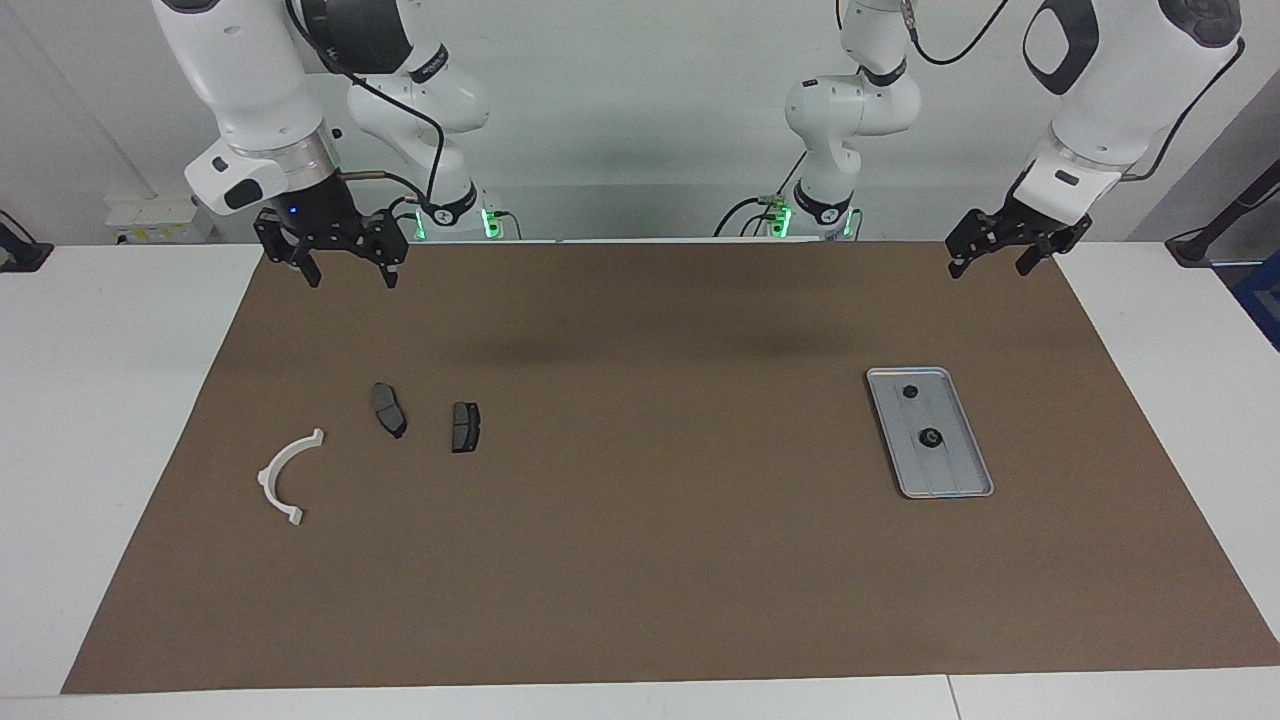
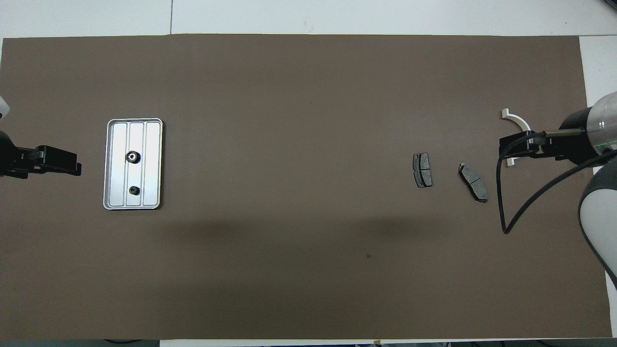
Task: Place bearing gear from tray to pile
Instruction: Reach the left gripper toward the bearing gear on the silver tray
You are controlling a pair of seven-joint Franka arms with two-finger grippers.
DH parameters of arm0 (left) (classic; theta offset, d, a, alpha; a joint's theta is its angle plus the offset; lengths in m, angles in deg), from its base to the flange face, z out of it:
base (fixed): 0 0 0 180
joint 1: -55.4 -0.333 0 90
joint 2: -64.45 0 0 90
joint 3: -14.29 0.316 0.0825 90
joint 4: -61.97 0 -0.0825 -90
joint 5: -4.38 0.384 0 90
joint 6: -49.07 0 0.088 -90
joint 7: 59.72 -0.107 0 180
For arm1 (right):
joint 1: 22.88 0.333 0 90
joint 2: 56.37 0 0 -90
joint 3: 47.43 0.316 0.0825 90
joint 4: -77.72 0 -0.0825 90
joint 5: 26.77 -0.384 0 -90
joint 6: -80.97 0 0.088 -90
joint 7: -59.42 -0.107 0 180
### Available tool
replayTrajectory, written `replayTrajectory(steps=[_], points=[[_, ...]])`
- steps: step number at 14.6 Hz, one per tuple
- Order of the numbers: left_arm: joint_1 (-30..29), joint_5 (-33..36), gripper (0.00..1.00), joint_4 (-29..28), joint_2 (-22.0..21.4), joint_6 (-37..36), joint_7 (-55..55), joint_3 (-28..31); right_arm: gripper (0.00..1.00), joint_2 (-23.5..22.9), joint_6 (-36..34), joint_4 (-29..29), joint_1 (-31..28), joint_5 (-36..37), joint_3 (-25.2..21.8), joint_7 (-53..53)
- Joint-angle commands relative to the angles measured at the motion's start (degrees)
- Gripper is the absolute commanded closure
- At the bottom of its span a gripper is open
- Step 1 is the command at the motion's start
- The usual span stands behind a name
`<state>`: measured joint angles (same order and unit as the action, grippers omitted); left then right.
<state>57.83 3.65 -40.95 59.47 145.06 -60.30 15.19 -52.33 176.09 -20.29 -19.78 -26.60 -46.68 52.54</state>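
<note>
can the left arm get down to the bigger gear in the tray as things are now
Probably yes. The left gripper hangs open and empty at the tray's end of the table. The bigger gear lies uncovered in the tray, apart from the smaller gear, with nothing above it.

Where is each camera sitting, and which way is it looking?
Facing view: high up across the table, looking back at the robots; both arms show in part, the left gripper and right gripper raised with open jaws near the robots' edge of the mat.
Overhead view: high above the middle of the table, looking straight down; only the grippers and part of the right arm show.
Both share: the tray with two gears, two brake pads and the white bracket, turned half around.
</note>
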Motion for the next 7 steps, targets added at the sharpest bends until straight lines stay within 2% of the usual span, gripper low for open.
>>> replayTrajectory(steps=[1, 3, 7], points=[[-1.02, 0.11, 0.00, -12.72, -4.25, 10.24, -1.80, -0.03, 0.00, 0.62, -0.37, -0.07, -0.11, -1.67, -0.39, 1.17], [-1.20, 0.11, 0.00, -17.74, -2.85, 16.57, -1.80, -0.03, 0.00, 0.62, -0.46, -0.07, -0.11, -1.67, -0.39, 1.17], [-1.73, 0.03, 0.01, -21.62, 2.33, 25.63, -2.85, 0.06, 0.00, 0.97, -0.55, -0.16, -0.11, -1.67, -0.39, 1.08]])
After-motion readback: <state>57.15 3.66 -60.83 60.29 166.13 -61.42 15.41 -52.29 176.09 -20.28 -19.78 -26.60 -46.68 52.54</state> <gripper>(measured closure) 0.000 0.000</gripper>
